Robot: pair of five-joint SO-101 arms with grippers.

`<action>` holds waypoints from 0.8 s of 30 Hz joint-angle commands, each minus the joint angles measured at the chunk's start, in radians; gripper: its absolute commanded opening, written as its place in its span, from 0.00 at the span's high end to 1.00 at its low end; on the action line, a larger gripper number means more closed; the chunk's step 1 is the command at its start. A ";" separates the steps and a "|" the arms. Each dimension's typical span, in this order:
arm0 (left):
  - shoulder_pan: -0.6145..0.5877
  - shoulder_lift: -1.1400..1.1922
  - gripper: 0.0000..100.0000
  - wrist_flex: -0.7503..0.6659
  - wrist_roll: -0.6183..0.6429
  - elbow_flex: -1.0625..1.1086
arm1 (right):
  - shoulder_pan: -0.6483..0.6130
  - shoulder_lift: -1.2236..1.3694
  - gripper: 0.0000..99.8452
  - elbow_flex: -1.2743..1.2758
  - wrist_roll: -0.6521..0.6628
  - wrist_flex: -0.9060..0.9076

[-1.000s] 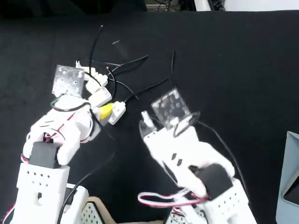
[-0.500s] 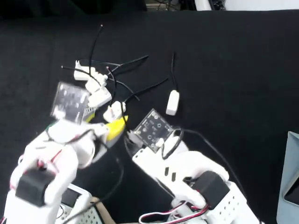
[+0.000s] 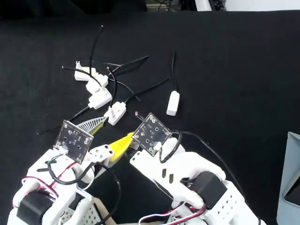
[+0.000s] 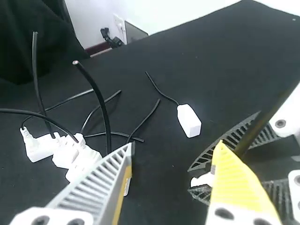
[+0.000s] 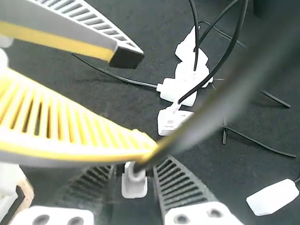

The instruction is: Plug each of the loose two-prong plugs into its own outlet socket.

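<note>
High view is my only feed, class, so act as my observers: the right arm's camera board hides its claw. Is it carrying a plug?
Observer: Yes. The right wrist view shows the right claw shut on a small white plug, with a black cable leading away from it.
Operator: How close is the left claw?
Observer: The left claw is open. Its yellow finger ends right beside that cable, near the plug. Whether they touch, I can't tell.

Overhead view; two close wrist views toward shared plugs (image 3: 100,99).
</note>
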 commanded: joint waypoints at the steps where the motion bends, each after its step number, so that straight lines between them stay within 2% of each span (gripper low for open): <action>1: 0.008 0.000 0.73 -0.006 -0.020 0.005 | -0.003 -0.002 0.99 -0.018 0.006 -0.028; 4: -0.042 0.008 0.73 -0.008 -0.009 -0.004 | 0.081 -0.002 0.99 -0.018 0.005 -0.028; 9: -0.179 0.023 0.73 -0.063 0.034 0.005 | 0.311 -0.002 0.99 -0.018 -0.002 -0.028; 13: -0.179 0.147 0.73 -0.084 0.031 -0.030 | 0.496 -0.002 0.99 -0.018 -0.002 -0.038; 18: -0.176 0.416 0.72 -0.160 0.029 -0.117 | 0.718 -0.002 0.99 0.027 -0.002 -0.132; 24: -0.110 0.651 0.69 -0.284 0.043 -0.219 | 0.899 -0.002 0.99 0.134 0.002 -0.290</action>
